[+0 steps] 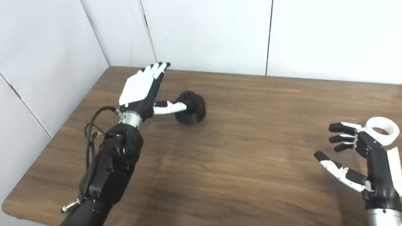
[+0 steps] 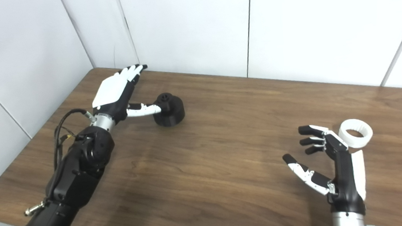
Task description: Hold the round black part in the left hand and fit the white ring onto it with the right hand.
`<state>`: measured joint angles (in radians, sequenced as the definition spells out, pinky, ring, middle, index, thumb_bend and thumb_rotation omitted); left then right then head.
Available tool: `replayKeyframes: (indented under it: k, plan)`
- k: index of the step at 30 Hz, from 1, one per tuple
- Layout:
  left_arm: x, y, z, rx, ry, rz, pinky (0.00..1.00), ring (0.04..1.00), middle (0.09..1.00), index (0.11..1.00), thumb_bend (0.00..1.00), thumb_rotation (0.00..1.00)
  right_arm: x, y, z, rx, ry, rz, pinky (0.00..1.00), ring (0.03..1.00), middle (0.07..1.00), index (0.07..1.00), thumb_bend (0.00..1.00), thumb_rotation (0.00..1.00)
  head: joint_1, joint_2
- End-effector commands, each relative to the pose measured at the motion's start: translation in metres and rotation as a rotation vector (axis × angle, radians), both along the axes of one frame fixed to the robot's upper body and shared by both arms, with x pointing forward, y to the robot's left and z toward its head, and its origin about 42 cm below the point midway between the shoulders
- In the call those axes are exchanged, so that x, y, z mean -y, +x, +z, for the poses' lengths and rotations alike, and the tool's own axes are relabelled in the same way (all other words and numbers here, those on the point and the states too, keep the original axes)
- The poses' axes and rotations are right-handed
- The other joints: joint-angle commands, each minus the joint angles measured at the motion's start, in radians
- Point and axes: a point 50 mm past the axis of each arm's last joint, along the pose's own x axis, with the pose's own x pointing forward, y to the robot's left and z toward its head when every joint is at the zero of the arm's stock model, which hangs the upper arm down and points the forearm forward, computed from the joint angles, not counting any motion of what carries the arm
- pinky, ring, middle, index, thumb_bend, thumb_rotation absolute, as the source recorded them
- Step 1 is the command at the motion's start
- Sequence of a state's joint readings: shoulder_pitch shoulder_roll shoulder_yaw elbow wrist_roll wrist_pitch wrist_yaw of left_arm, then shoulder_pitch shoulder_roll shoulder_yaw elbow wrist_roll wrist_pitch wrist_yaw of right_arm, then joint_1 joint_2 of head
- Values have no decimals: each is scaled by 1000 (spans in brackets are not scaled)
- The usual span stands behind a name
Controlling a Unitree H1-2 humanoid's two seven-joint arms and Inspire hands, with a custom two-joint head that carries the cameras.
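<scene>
Currently I see round black part [image 1: 190, 107] resting on wooden table [image 1: 226, 154], far-left area. Left hand [image 1: 141, 91] just left of part: fingers straight and together, grasping nothing, thumb tip at part's top edge. White ring [image 1: 382, 131] flat on table, well right of part. Right hand [image 1: 363, 157] beside ring, fingers curled apart, holding nothing.

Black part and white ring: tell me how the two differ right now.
The black part is a solid, stepped cylinder with a knob on top; the white ring is a hollow band, open through the middle. The black part sits far left on the table with the left hand by it, thumb reaching it; the white ring lies near right, behind the open right hand. Both rest on the table, unheld.
</scene>
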<state>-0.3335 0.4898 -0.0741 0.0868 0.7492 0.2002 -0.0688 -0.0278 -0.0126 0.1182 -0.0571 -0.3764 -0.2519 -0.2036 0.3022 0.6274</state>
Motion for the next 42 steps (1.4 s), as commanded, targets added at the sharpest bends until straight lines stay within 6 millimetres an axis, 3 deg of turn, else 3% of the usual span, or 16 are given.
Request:
replayKeyframes:
  k: [1,14,42]
  plan:
    - [-9,13,31,54,56,8,1000,1000,1000,944,1000,686,8,-14,-31,-115,-19,-28,473,586,667,649,621,105,1,1]
    - [-8,16,15,-80,109,13,1000,1000,1000,907,1000,705,9,-18,-29,-113,-26,-44,464,577,664,651,606,111,-1,13]
    - [-1,28,-19,-137,173,65,1000,1000,1000,922,1000,717,12,-22,-26,-111,-30,-53,445,562,660,651,592,128,-7,30]
